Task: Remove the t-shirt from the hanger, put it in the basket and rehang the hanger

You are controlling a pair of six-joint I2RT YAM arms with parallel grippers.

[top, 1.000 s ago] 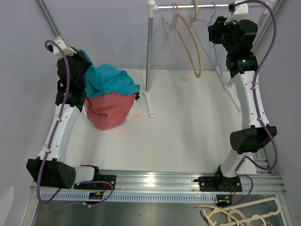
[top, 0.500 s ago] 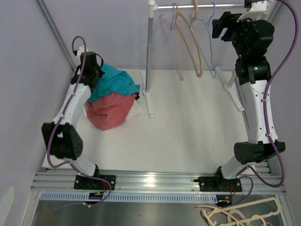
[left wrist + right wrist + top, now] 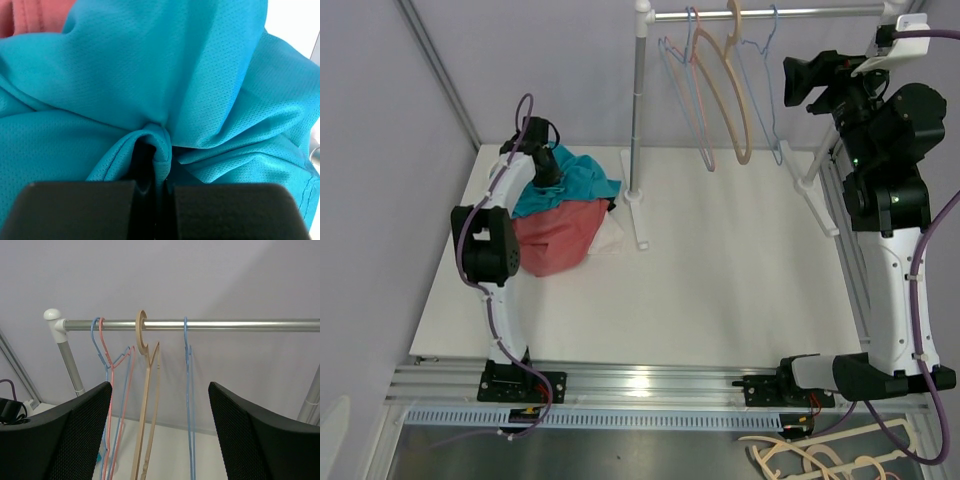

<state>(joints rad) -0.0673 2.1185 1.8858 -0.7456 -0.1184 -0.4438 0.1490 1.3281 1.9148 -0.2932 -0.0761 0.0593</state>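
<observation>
You are working in a robotics test cell, a lab and not a home. The left arm (image 3: 485, 245) and right arm (image 3: 890, 200) are bolted to an aluminium rail (image 3: 650, 385) along the near edge of a white table (image 3: 720, 300). Plain lilac walls (image 3: 550, 70) and metal frame struts (image 3: 435, 65) box it in. Purple cables (image 3: 916, 310) run exposed along the arms. A clothes rail (image 3: 200, 325) with bare hangers (image 3: 725, 90) stands on the table, near a teal t-shirt (image 3: 575, 175) heaped on red cloth (image 3: 555, 235).
</observation>
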